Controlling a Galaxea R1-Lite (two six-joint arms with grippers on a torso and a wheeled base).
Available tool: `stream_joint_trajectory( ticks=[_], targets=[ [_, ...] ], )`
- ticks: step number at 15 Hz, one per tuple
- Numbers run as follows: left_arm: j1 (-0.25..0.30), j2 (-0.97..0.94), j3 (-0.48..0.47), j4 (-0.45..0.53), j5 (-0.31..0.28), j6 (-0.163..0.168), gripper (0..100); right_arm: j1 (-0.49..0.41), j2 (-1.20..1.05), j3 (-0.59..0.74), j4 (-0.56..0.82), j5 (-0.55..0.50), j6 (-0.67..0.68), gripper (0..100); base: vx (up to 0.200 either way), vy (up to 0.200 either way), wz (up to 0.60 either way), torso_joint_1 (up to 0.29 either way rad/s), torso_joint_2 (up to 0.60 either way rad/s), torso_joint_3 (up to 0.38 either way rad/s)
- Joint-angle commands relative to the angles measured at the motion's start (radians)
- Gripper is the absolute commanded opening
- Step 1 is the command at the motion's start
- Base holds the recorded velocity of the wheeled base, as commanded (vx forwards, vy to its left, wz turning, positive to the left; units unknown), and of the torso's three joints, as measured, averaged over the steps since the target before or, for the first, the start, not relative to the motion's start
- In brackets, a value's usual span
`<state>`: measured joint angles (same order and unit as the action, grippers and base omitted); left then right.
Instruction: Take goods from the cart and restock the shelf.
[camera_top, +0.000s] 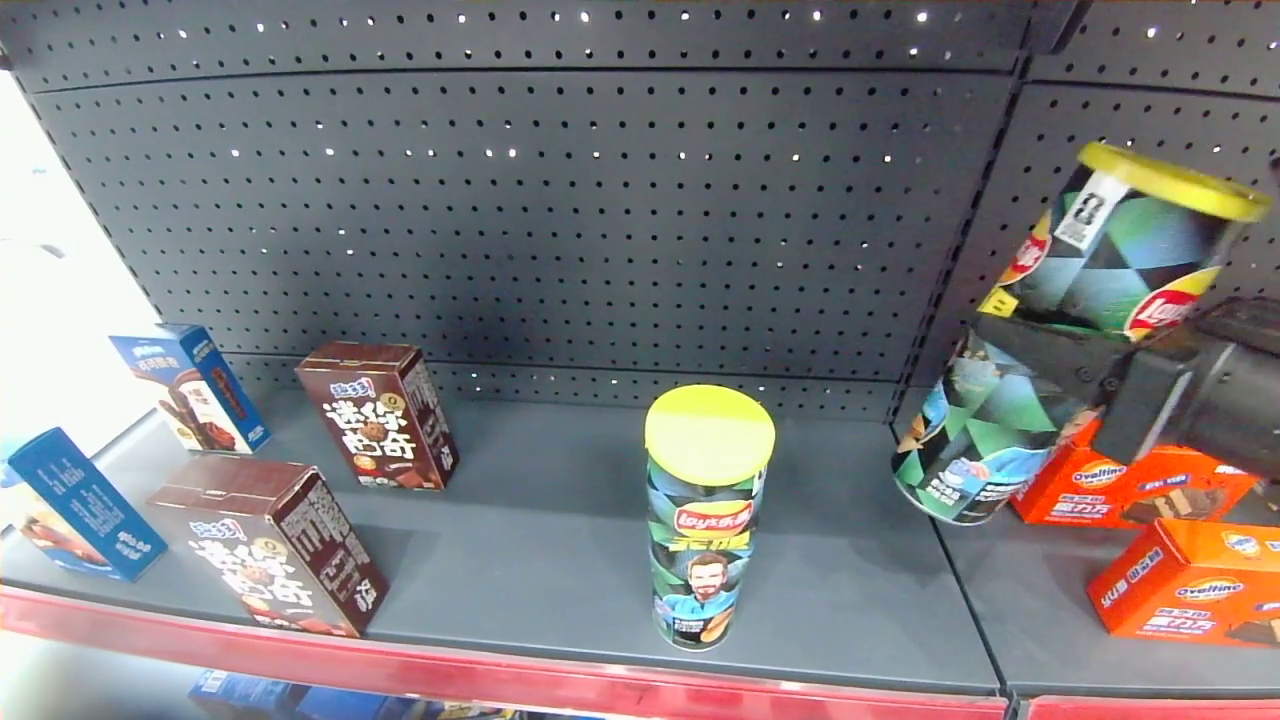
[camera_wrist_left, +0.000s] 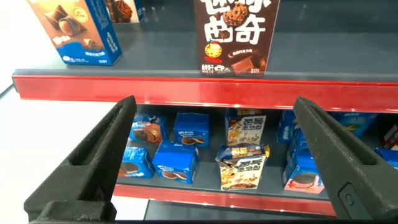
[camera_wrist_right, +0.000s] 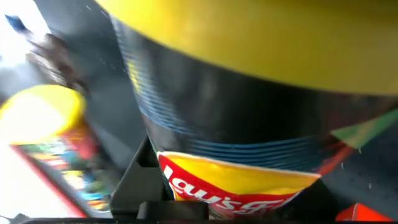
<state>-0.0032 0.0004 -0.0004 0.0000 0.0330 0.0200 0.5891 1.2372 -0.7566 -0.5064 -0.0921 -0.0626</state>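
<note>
A chips can (camera_top: 708, 515) with a yellow lid stands upright on the grey shelf (camera_top: 540, 540), near its front edge. My right gripper (camera_top: 1060, 360) is shut on a second chips can (camera_top: 1120, 250), gripping it around the middle. This can is tilted, its yellow lid up and to the right, its base low over the shelf beside the orange boxes. The right wrist view shows the held can (camera_wrist_right: 249, 130) close up and the standing can (camera_wrist_right: 46, 118) beyond it. My left gripper (camera_wrist_left: 214, 162) hangs open and holds nothing, in front of the red shelf edge (camera_wrist_left: 205, 87).
Two brown cookie boxes (camera_top: 380, 412) (camera_top: 270, 545) and two blue boxes (camera_top: 190, 388) (camera_top: 80, 505) stand at the shelf's left. Orange boxes (camera_top: 1180, 580) fill the right section. A perforated back panel (camera_top: 520, 220) closes the rear. A lower shelf holds several blue snack packs (camera_wrist_left: 177, 162).
</note>
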Motion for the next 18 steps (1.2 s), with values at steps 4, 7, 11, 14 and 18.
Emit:
stream_joint_trajectory(
  ticks=[4,7,11,14,18],
  targets=[
    [0.000,0.000,0.000,0.000,0.001,0.000,100,0.057,0.208,-0.012,-0.119,-0.014,0.010,0,0.000,0.000,0.00,0.000,0.00,0.000],
    [0.000,0.000,0.000,0.000,0.001,0.000,100,0.066,0.289,-0.049,-0.161,-0.012,0.010,0,0.000,0.000,0.00,0.000,0.00,0.000],
    [0.000,0.000,0.000,0.000,-0.001,0.000,100,0.064,0.407,-0.142,-0.205,0.040,0.003,0,0.000,0.000,0.00,0.000,0.00,0.000],
    [0.000,0.000,0.000,0.000,0.001,0.000,100,0.064,0.473,-0.207,-0.204,0.057,-0.014,0,0.000,0.000,0.00,0.000,0.00,0.000],
    [0.000,0.000,0.000,0.000,0.001,0.000,100,0.081,0.581,-0.302,-0.204,0.086,-0.036,0,0.000,0.000,0.00,0.000,0.00,0.000]
  ],
)
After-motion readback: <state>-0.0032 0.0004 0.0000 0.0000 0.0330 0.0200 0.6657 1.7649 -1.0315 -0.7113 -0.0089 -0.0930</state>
